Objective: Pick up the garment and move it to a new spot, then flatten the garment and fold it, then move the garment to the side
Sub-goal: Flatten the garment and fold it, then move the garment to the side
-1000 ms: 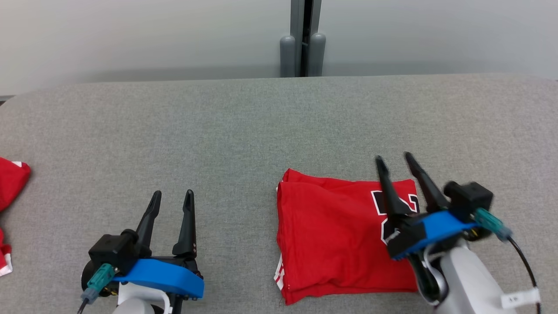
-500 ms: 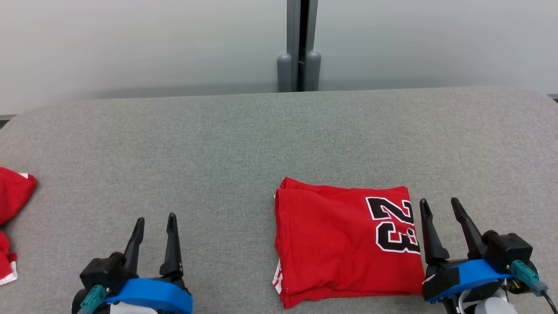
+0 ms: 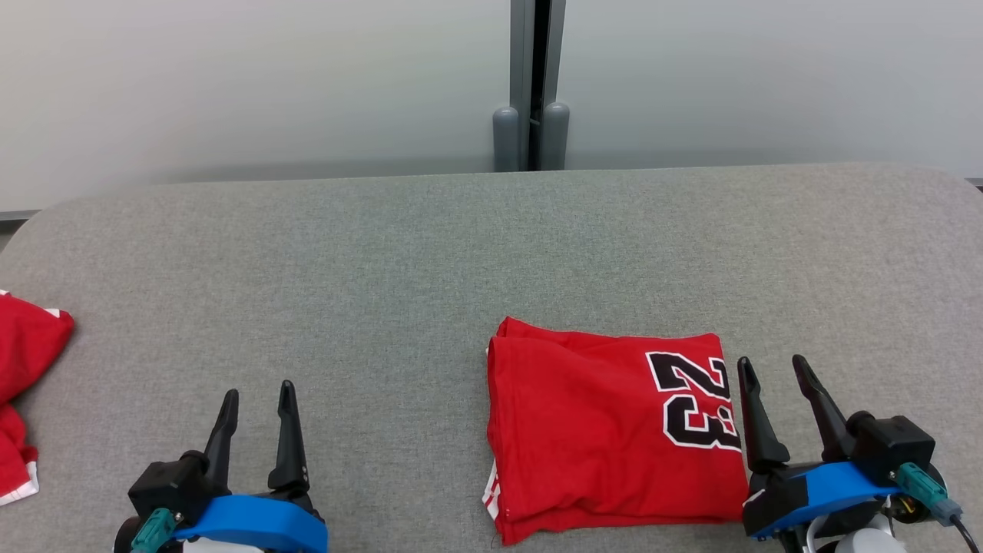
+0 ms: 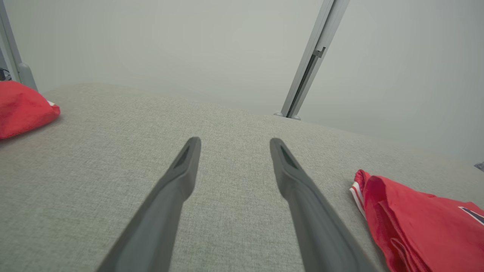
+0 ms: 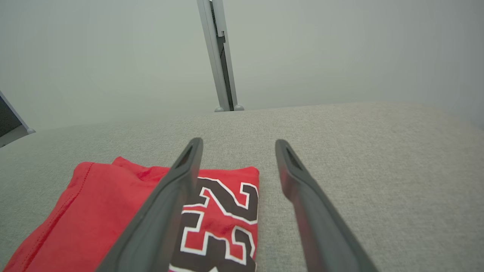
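You will find the left gripper (image 3: 258,392) at the near left of the grey table (image 3: 384,253), its two dark fingers (image 4: 181,177) spread wide with nothing between them. They hold nothing and stand over bare cloth surface. The right gripper (image 3: 771,362) sits at the near right, its jaws likewise wide apart and empty. Its inner finger (image 5: 177,181) lies just beside the right edge of the folded red garment (image 3: 599,430), next to the black "23" print. From the right wrist view that finger crosses over the number, and you cannot tell whether it touches the fabric. The outer finger (image 5: 302,196) is over bare table. The garment lies folded into a flat rectangle, right of centre near the front edge, between the two grippers and much closer to the right one. A second red garment (image 3: 27,346) rests at the far left edge, well apart from both grippers.
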### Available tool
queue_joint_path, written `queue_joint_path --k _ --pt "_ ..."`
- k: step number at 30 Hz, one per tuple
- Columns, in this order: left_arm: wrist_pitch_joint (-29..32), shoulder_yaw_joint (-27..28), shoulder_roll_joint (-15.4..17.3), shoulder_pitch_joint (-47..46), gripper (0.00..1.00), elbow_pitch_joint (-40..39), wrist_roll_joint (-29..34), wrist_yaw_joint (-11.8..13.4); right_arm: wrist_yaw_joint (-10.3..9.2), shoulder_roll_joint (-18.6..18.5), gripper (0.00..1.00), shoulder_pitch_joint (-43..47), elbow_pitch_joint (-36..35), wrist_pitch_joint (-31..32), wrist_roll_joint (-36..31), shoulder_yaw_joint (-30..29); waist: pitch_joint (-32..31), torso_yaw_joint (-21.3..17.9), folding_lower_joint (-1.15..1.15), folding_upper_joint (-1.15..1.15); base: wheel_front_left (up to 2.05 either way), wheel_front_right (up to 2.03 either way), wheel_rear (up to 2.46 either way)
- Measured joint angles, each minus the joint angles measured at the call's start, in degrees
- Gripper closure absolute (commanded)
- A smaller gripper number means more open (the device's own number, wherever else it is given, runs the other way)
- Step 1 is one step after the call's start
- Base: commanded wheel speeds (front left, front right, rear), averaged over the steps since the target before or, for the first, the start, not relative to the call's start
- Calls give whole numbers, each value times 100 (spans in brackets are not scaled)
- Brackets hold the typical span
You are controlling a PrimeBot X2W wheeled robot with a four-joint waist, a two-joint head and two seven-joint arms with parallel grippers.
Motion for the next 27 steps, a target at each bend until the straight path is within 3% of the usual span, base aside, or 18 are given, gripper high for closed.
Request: queue_joint_path --k 12,21,27 --pt "0 130 -123 -12 0 170 196 -154 0 0 0 -107 274 31 -320 -59 52 -14 0 0 0 0 0" --pt "0 186 -154 -92 0 216 339 -214 0 0 0 -305 587 1675 -642 -244 150 115 0 0 0 0 0" --pt "0 208 -215 -106 0 248 407 -257 0 1 0 -308 769 2403 -621 -240 272 230 0 0 0 0 0"
